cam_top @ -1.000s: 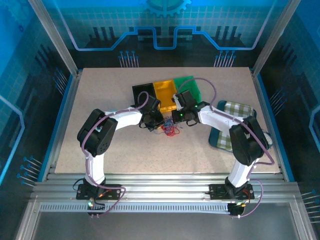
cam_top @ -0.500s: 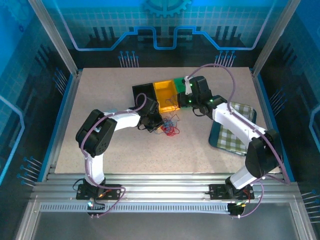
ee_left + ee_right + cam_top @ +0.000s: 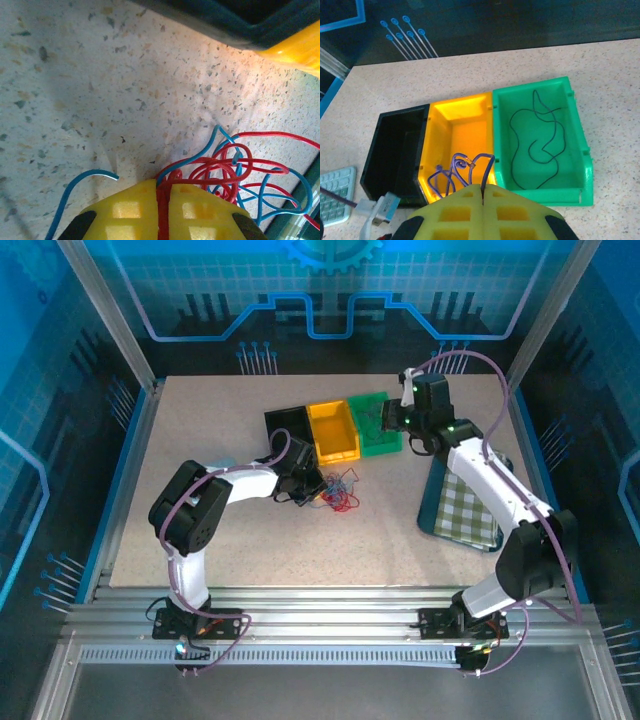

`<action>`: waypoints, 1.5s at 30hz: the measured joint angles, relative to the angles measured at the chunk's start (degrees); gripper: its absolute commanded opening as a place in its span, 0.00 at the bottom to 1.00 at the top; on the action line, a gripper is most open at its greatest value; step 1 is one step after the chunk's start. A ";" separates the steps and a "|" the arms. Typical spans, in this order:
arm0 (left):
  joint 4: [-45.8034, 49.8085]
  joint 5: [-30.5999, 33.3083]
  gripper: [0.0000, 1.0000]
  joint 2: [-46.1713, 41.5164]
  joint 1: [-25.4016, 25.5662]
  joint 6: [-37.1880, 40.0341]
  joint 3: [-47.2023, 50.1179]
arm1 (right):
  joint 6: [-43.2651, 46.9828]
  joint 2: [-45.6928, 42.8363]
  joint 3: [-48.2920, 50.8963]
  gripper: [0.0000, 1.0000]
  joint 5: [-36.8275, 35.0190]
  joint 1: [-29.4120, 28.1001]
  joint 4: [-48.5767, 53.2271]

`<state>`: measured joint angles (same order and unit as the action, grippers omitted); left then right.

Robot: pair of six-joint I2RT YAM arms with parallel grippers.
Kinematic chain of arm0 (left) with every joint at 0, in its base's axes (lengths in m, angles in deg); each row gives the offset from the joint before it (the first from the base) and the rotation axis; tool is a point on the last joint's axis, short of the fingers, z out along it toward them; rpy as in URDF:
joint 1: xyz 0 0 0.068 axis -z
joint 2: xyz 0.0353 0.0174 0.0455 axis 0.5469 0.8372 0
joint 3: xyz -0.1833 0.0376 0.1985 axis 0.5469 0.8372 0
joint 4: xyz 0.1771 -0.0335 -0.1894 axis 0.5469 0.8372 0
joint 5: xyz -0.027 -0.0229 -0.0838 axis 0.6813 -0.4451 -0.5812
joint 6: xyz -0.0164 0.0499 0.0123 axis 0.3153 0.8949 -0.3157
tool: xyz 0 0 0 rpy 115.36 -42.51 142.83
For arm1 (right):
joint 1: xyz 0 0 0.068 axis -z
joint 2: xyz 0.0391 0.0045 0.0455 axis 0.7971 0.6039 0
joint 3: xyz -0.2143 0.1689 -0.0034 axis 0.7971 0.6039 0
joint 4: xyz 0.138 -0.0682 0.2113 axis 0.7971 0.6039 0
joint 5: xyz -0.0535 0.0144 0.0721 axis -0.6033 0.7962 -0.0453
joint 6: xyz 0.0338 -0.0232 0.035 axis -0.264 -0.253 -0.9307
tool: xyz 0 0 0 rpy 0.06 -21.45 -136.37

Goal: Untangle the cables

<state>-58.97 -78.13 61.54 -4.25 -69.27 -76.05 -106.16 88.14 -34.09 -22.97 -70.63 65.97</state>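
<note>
The left arm was bent sharply at the elbow and reached low over the surface. It put the left end effector just on the near side of the yellow bin, by that bin's left corner. Its yellow pads were clamped on a red cable, which ran straight along the seam between them and out at the tips.

The right arm was stretched out long. The right end effector was held up to the right of the yellow bin, over the green bin. Its pads were pressed together on a violet-blue cable.

The black bin touched the yellow bin's left wall and the green bin touched its right wall. The violet-blue cable hung bunched from the right pads' tips. In the green bin a dark cable lay in loose loops, drawn out along the bin's length from near end to far end.

The tangle of red and blue cables lay on the surface just on the near side of the yellow bin, spread roughly along its near wall. One loose blue end curled away from the pads on the side opposite the tangle. A checked cloth lay well to the right of the yellow bin, under the right arm.
</note>
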 measured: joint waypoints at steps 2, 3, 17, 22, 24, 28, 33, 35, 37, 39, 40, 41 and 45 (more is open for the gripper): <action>-0.02 0.00 0.00 0.00 0.00 0.00 0.00 | -0.24 2.14 -2.01 0.00 -0.74 0.48 0.39; -0.02 0.00 0.00 0.00 0.00 0.00 0.00 | -0.46 3.63 -3.08 0.00 -1.05 0.76 0.52; 0.24 -0.04 0.00 -0.46 -0.04 0.61 0.26 | -0.85 10.29 -6.21 0.00 -1.38 1.79 2.16; 0.24 -0.04 0.00 -0.46 -0.04 0.63 0.26 | -0.31 16.76 -12.81 0.00 -2.64 1.81 1.90; 0.26 -0.04 0.00 -0.48 -0.04 0.66 0.26 | 0.07 20.31 -15.78 0.01 -3.45 1.88 2.03; 1.03 0.00 0.00 -0.81 -0.04 0.70 0.26 | -0.09 26.34 -19.91 0.29 -5.14 2.29 2.40; 2.54 0.17 0.00 -1.42 -0.04 1.62 0.26 | -0.59 27.43 -20.00 0.42 -5.44 2.62 3.26; 2.73 0.17 0.00 -1.57 -0.04 1.75 0.26 | -0.63 26.43 -18.97 0.42 -5.46 2.58 2.38; 2.84 0.17 0.00 -1.62 -0.04 1.75 0.26 | -0.66 24.00 -16.04 0.41 -5.42 2.54 1.84; 2.82 0.17 0.00 -1.62 -0.04 1.75 0.26 | -0.81 20.28 -11.85 0.41 -5.38 2.23 1.33; 2.80 0.17 0.00 -1.62 -0.04 1.75 0.26 | -0.92 17.94 -9.31 0.41 -5.22 1.86 0.94; 2.69 0.15 0.00 -1.62 -0.04 1.75 0.31 | -1.09 15.61 -6.69 0.41 -4.90 1.27 0.42; 2.34 0.15 0.00 -1.62 -0.09 1.73 0.42 | -1.29 7.50 3.54 0.41 -1.92 -3.37 -1.95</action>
<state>-56.63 -77.98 59.93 -4.34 -67.54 -75.64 -107.45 95.64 -30.55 -24.89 -74.00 64.02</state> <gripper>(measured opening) 0.082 0.409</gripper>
